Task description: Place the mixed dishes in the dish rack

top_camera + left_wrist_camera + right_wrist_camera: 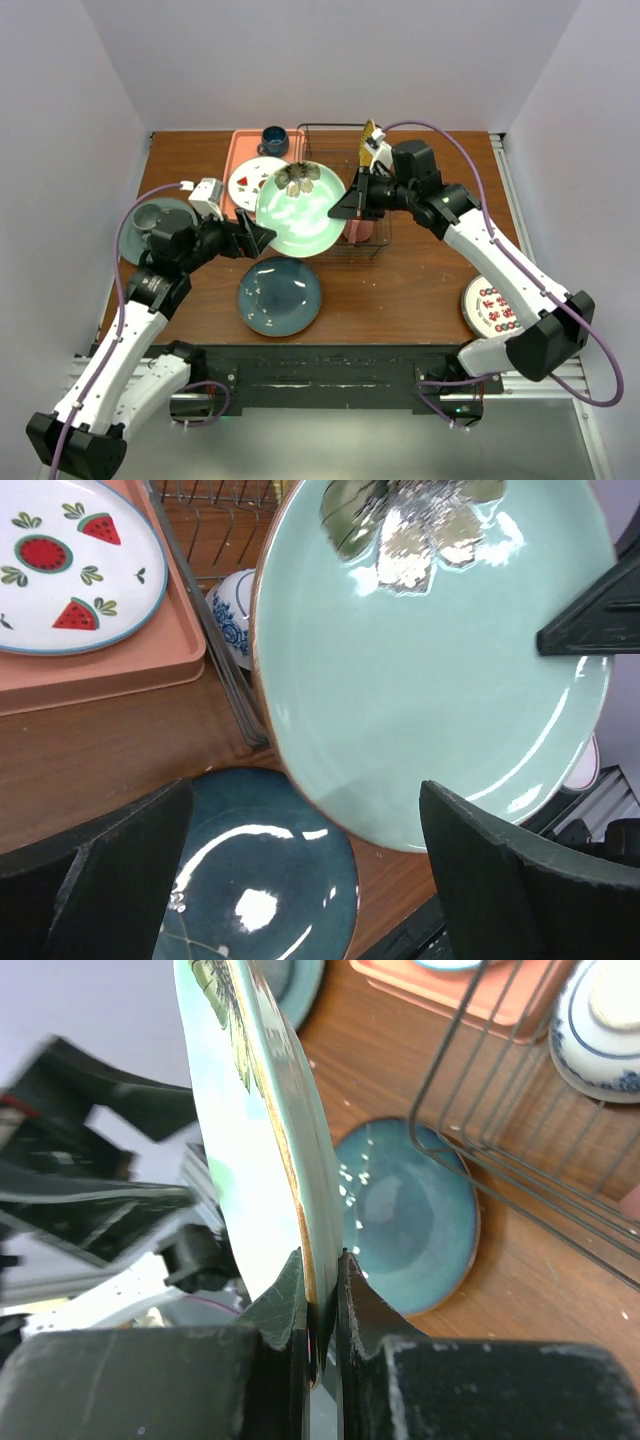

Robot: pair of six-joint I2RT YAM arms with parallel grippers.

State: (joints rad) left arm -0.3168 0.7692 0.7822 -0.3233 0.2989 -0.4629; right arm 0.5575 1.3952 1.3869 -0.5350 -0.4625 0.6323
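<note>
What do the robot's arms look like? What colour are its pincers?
The left arm and the right arm are white tubes with chunky black joints. A thin purple cable loops along each. The left pincer and right pincer are black, each with two flat, wedge-shaped fingers.

No readable text, brand or number in any view. Nearest candidate is the red marks on the white plate, well apart from the right gripper, nearer the robot and outboard of it: they look like characters but are too small to read. The watermelon plate up-left of the left gripper and the pale green plate pinched in the right gripper carry pictures only.
</note>
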